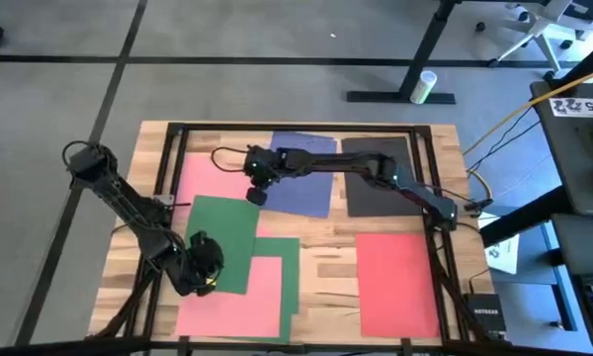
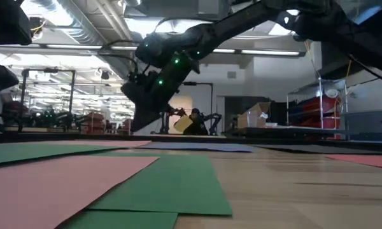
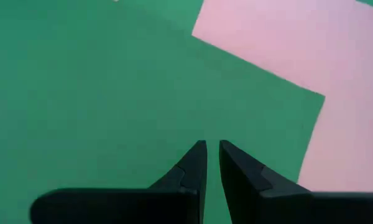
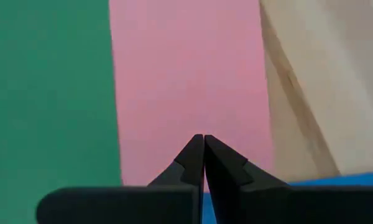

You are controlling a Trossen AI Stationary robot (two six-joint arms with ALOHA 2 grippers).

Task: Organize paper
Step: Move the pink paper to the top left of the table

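Observation:
Several paper sheets lie flat on the wooden table (image 1: 326, 259): pink (image 1: 206, 173), blue (image 1: 306, 183) and black (image 1: 378, 183) at the far side, then a green sheet (image 1: 222, 232), a second green one (image 1: 289, 272), pink (image 1: 232, 302) and red (image 1: 395, 282) nearer. My left gripper (image 1: 206, 280) (image 3: 213, 146) points down over the green sheet (image 3: 99, 93) near its corner, fingers drawn to a thin slit. My right gripper (image 1: 256, 196) (image 4: 203, 140) is shut above the far pink sheet (image 4: 186, 74), by the blue sheet's edge (image 4: 336, 180). My left gripper comes down from above at the green sheet close to its near right corner (image 3: 298, 124); I cannot tell whether its tips touch the paper. My right gripper points down at the far pink sheet's near edge, between green and blue; whether it touches is not visible.
A black frame (image 1: 435, 178) runs round the table's far and side edges. Bare wood (image 1: 326, 259) shows between the green and red sheets. A small white printed sheet (image 1: 504, 252) and a dark box (image 1: 482, 309) lie off the right edge.

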